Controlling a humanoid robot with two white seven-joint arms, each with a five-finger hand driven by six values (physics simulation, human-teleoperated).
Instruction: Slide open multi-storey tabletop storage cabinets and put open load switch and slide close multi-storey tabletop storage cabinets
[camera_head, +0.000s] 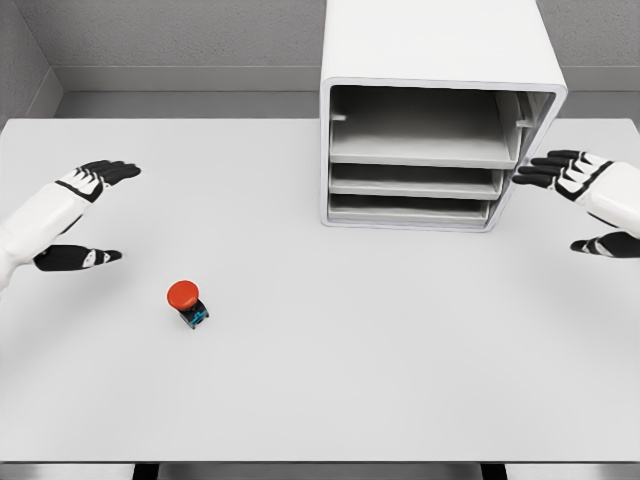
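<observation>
Fingers of left hand spread and relaxed, black-tipped, gripping nothing; thumb apart below, pointing toward cabinet. Fingers of right hand likewise spread, empty, tips just beside cabinet's right front edge, apparently not touching it.

White multi-storey storage cabinet upright at far side of bench, right of middle, open front turned toward camera. Three drawers stacked inside, one above another, top compartment tallest and showing a bare grey floor. Small rail tabs on inner side walls.

Load switch well to left of cabinet and nearer the camera, lying on bare bench surface: round red push-button cap on a small dark body with a blue-green part at its base. Well apart from cabinet, closer to left hand than to right, untouched by either.

Left hand far left of cabinet, hovering above bench, white forearm entering from left edge. Right hand at cabinet's right side, forearm entering from right edge. Grey walls behind cabinet.
</observation>
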